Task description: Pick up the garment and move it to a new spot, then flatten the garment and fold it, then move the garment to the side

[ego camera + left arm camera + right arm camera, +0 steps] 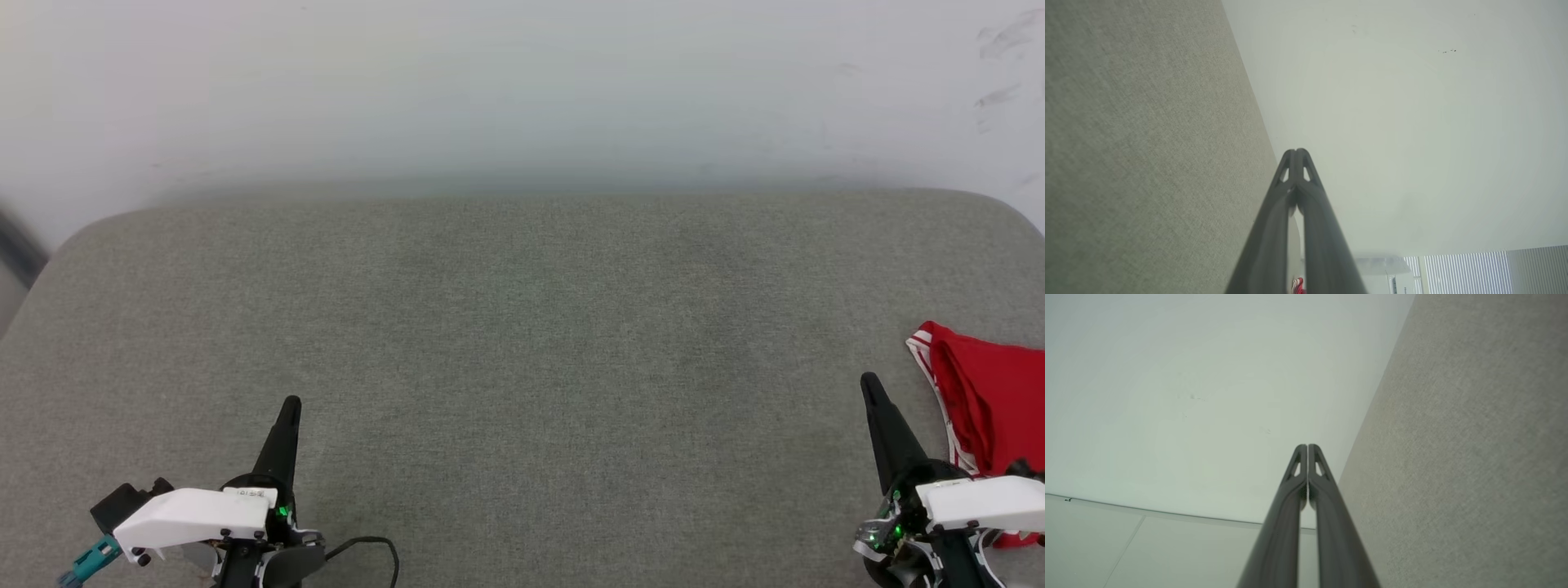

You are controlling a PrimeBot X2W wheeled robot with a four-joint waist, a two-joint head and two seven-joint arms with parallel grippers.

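Note:
The garment (988, 400), red with white-and-red striped trim, lies folded at the far right edge of the grey cushion (522, 343), partly cut off by the head view's border. A sliver of red garment (1298, 286) peeks between the fingers in the left wrist view. My right gripper (870, 384) is shut just left of the garment, holding nothing; its fingers (1300, 461) press together, tips pointing at the wall. My left gripper (290, 406) is shut and empty at the lower left, far from the garment, its fingers (1290, 161) closed together.
The grey fabric cushion fills most of the head view, with a pale wall (522, 82) behind its far edge. A black cable (375, 547) loops beside the left wrist. Window blinds (1466, 271) show in the left wrist view.

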